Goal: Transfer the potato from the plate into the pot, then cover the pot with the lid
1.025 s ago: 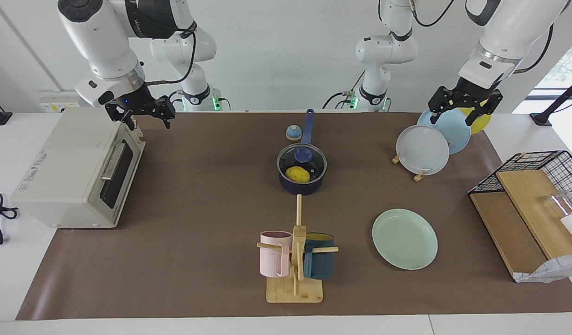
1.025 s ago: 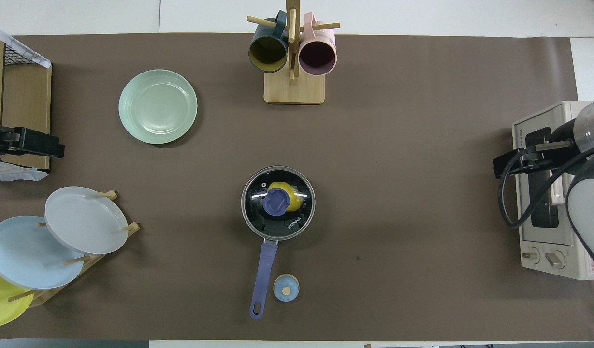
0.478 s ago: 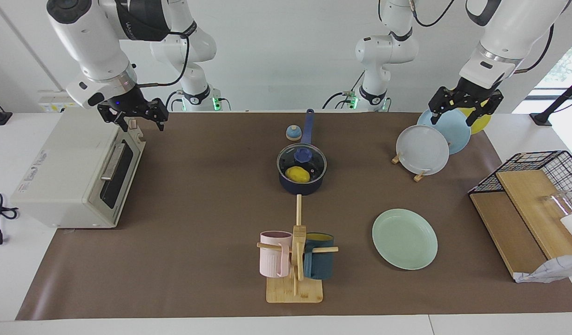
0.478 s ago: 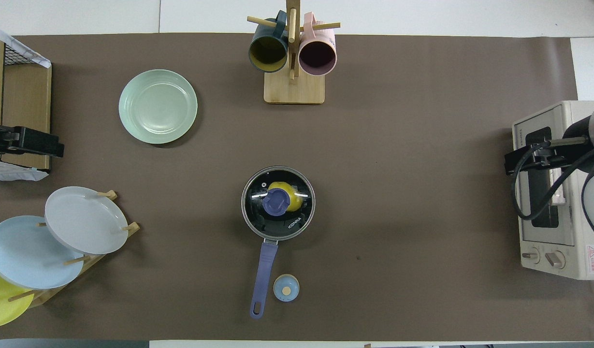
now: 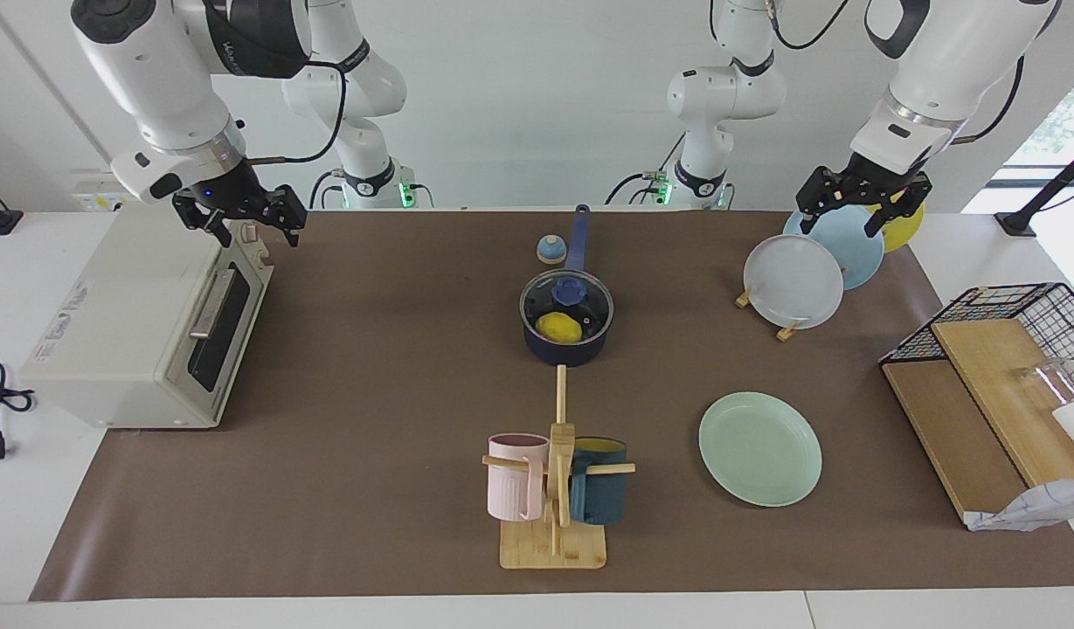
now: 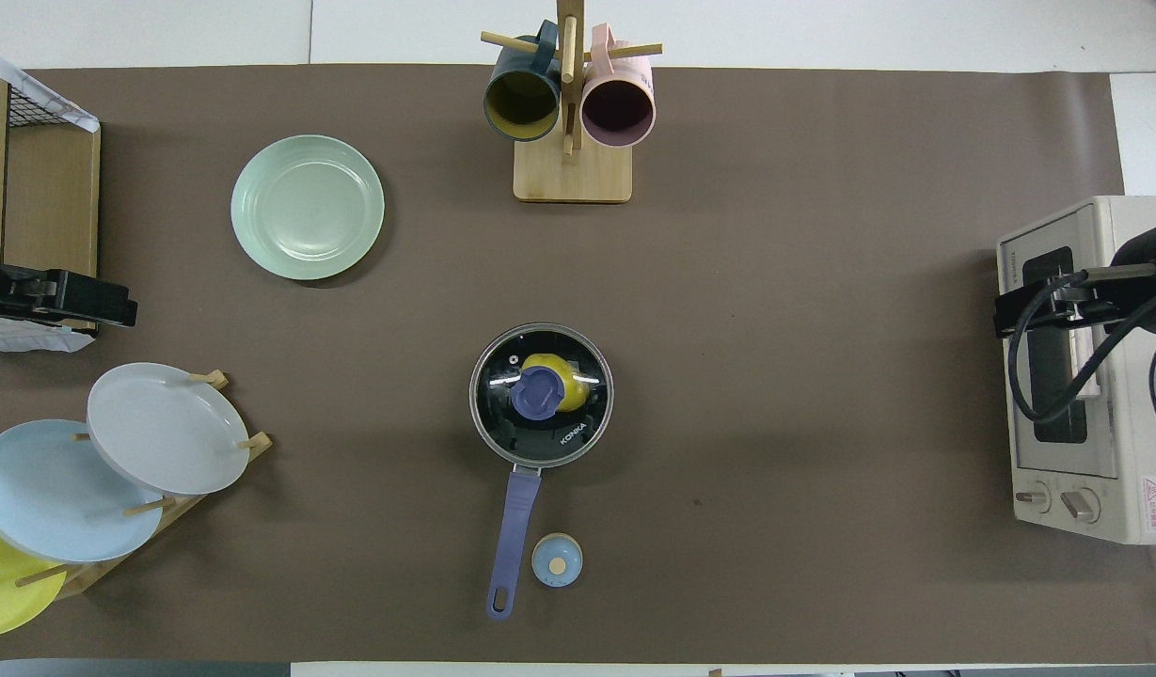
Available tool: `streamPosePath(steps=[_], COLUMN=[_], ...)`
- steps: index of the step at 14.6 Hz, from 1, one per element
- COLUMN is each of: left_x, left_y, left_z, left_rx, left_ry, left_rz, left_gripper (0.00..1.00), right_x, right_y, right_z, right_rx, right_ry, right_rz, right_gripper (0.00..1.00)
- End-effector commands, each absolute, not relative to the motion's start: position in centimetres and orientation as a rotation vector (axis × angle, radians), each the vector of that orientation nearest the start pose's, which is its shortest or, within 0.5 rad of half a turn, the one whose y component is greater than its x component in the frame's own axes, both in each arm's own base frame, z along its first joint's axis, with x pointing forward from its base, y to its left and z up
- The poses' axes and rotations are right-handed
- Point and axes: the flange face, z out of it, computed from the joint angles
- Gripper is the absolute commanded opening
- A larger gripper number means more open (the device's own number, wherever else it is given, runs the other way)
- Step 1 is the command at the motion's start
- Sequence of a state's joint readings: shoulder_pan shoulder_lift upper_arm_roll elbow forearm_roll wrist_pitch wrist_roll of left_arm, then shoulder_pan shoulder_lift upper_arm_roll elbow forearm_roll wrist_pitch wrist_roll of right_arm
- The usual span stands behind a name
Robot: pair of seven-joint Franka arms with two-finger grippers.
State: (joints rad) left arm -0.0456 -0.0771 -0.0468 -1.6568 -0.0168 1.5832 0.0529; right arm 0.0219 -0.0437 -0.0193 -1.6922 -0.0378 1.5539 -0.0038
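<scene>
Standing near the middle of the desk, the pot [image 5: 566, 336] carried the lid [image 5: 566, 306] squarely on its rim, and the potato [image 5: 559, 327] showed yellow through the glass; the plate [image 5: 759, 448] lay bare toward the left arm's end, farther from the robots than the pot. A small blue-and-tan knob [image 5: 550, 250] sat just beside the pot's long handle [image 5: 578, 237] near the robots' edge, and a wooden mug tree [image 5: 555, 489] with a pink mug [image 5: 513, 476] and a dark teal mug [image 5: 599, 493] stood by the edge farthest from the robots, in line with the pot. Nothing lay between the pot and the right arm. The left gripper [image 5: 855, 203] hung open and empty over a rack of grey, blue and yellow plates [image 5: 816, 258], and the right gripper [image 5: 240, 216] hung open and empty over the toaster oven [image 5: 143, 323] at the right arm's end. From across the desk both sets of fingers were plain; from above the dark grippers came in only at the sides, though that view showed the lid's knob [image 6: 537, 392] lying over part of the potato [image 6: 566, 385] and the oven's dials [image 6: 1057, 501]. A brown mat [image 5: 370, 367] covered the white desk, with a wire basket and wooden boards [image 5: 991, 384] at the left arm's end and a white wall beyond the arm bases
</scene>
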Motion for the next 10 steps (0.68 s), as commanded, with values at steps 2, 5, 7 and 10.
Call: streamPosePath(steps=[2,5,7,10], left_x=[52.28,52.32,52.41,52.62], left_y=[-4.85,-4.69,-4.45,-5.12], left_z=[62.68,62.76,62.89,63.04], left_rx=[-3.124,-3.125,-3.125,-3.125], left_ry=[0.24,0.235,0.228,0.231], left_rz=[-0.043,-0.048,-0.06,-0.087], left_gripper=[1.0,1.0,1.0,1.0], right_x=[53.87,53.81,53.79,53.74], right_y=[-1.01,-0.99,-0.97,-0.81], right_z=[59.09,59.05,59.04,59.11], right_rx=[-3.162,-3.16,-3.158,-3.158], right_ry=[-0.004,-0.006,-0.006,-0.011], right_rz=[0.139,0.146,0.148,0.148], right_gripper=[1.0,1.0,1.0,1.0])
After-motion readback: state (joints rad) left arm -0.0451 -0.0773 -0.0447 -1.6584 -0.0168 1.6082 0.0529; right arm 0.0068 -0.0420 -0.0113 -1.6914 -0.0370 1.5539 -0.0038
